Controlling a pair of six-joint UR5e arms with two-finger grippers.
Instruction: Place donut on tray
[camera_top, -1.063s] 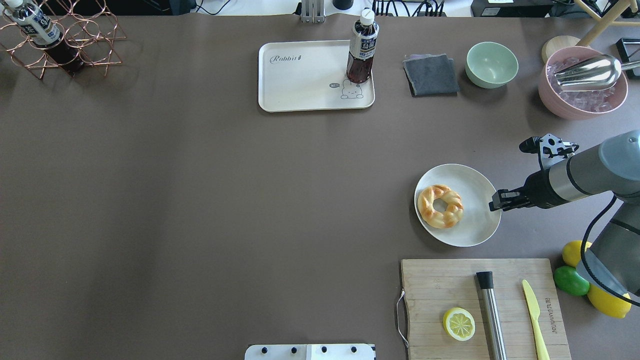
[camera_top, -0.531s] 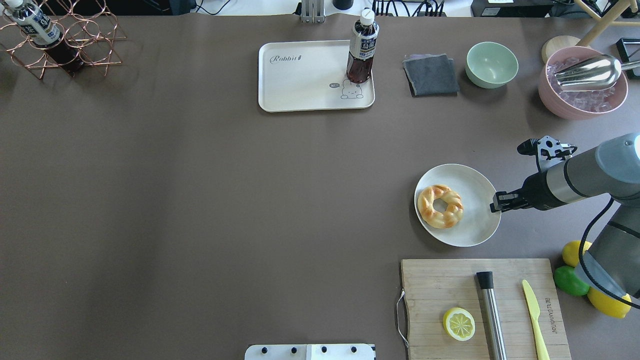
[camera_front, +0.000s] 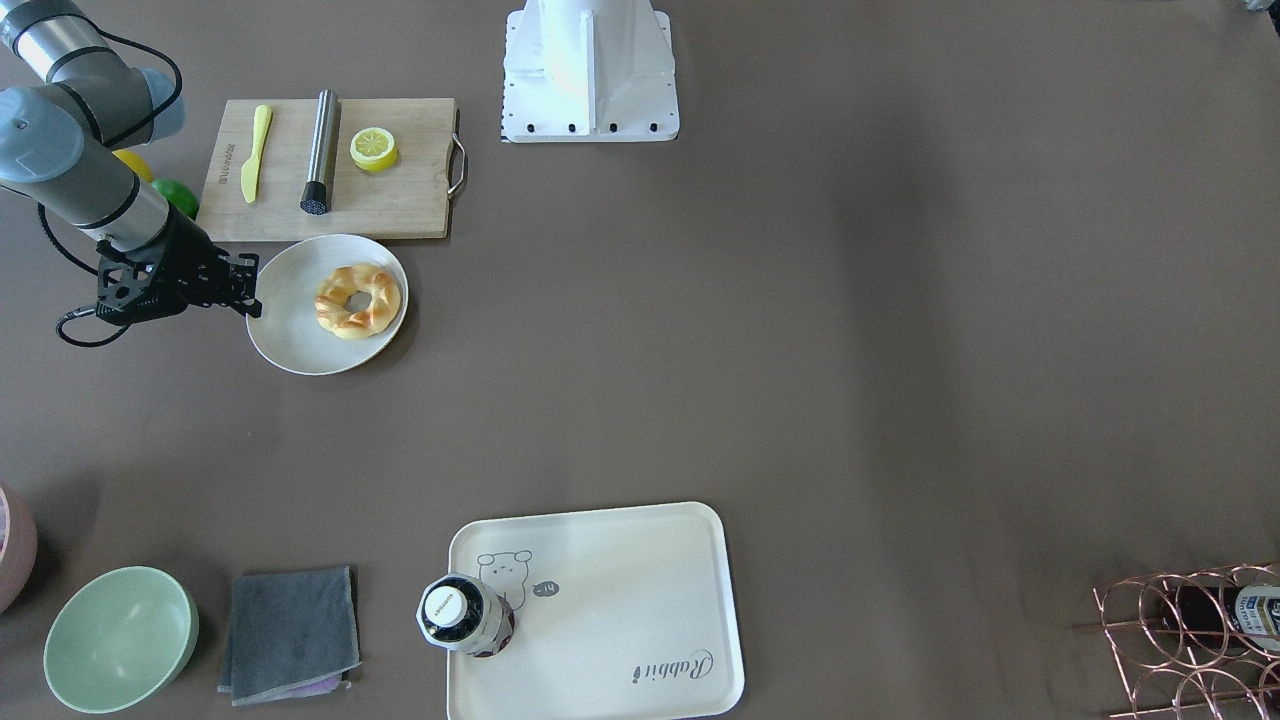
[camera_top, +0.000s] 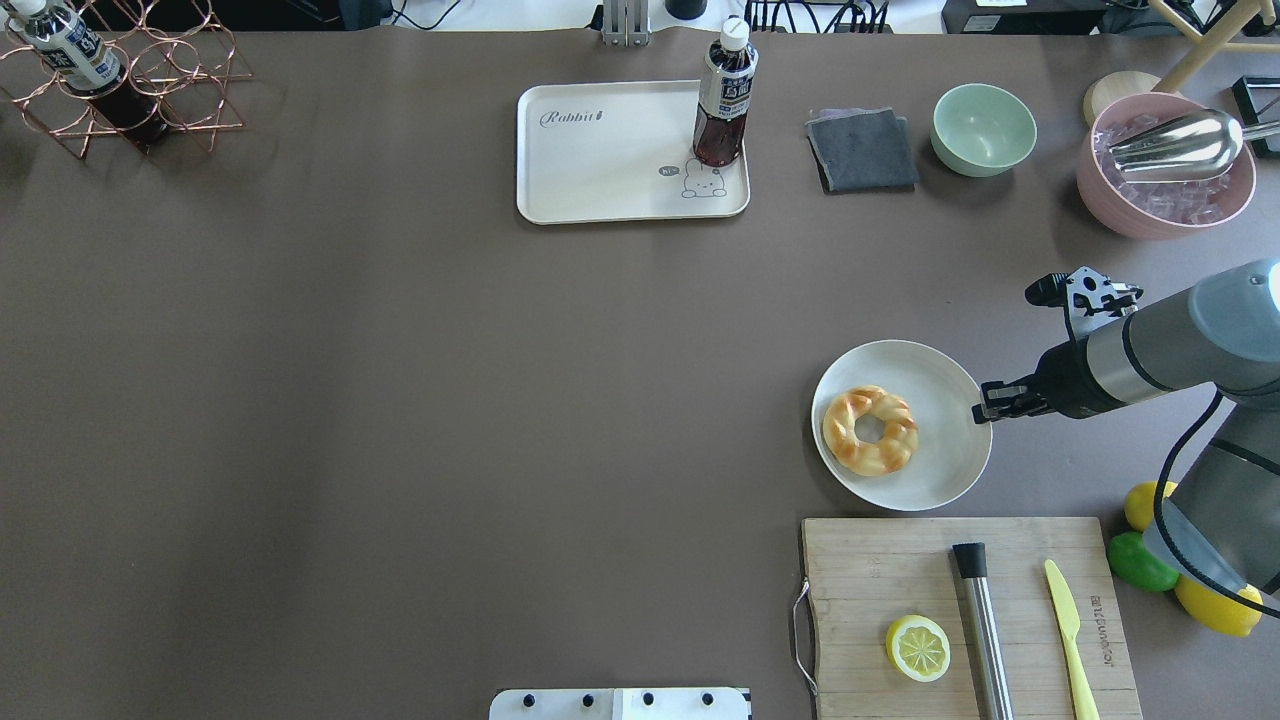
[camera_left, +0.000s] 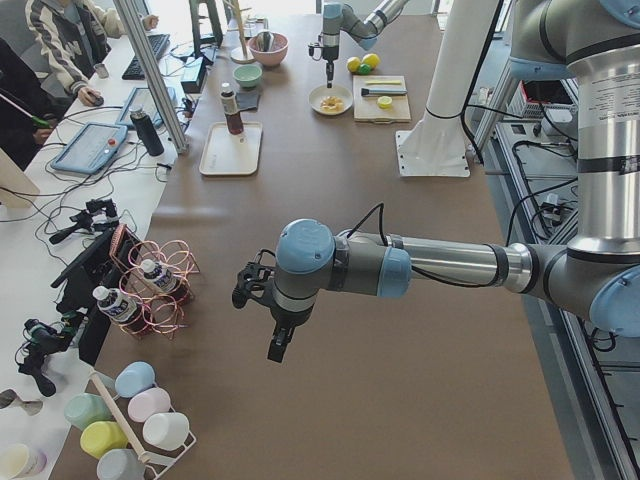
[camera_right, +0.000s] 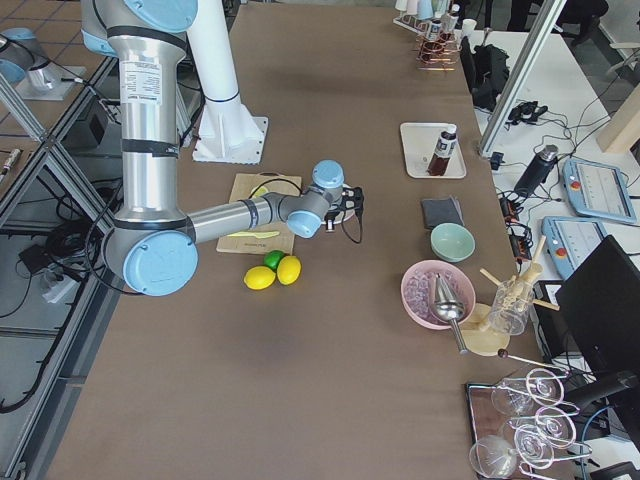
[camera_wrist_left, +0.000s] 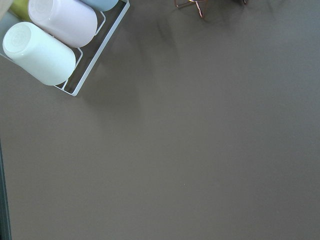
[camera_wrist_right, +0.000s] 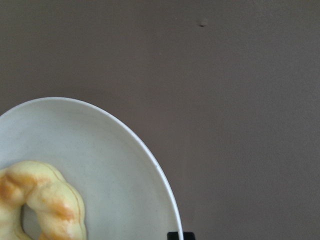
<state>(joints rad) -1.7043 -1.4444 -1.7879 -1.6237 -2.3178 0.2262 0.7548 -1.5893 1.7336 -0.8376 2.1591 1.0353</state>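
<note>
The golden twisted donut (camera_top: 870, 430) lies on a round off-white plate (camera_top: 945, 470) at the right of the table; it also shows in the front view (camera_front: 358, 300) and in the right wrist view (camera_wrist_right: 45, 200). My right gripper (camera_top: 985, 410) is at the plate's right rim, jaws together on the rim, beside the donut and apart from it. The cream tray (camera_top: 600, 170) with "Rabbit" script sits at the far middle, and a bottle (camera_top: 722, 100) stands on its right corner. My left gripper (camera_left: 277, 345) hangs over bare table far left; I cannot tell its state.
A wooden cutting board (camera_top: 880, 580) with a lemon half, a metal rod and a yellow knife lies just in front of the plate. A grey cloth (camera_top: 862, 150), green bowl (camera_top: 984, 128) and pink ice bowl (camera_top: 1165, 190) stand at the far right. A wire bottle rack (camera_top: 130, 80) is far left.
The plate with the donut has slid a little left and toward the cutting board. My right gripper has moved slightly left with the rim.
</note>
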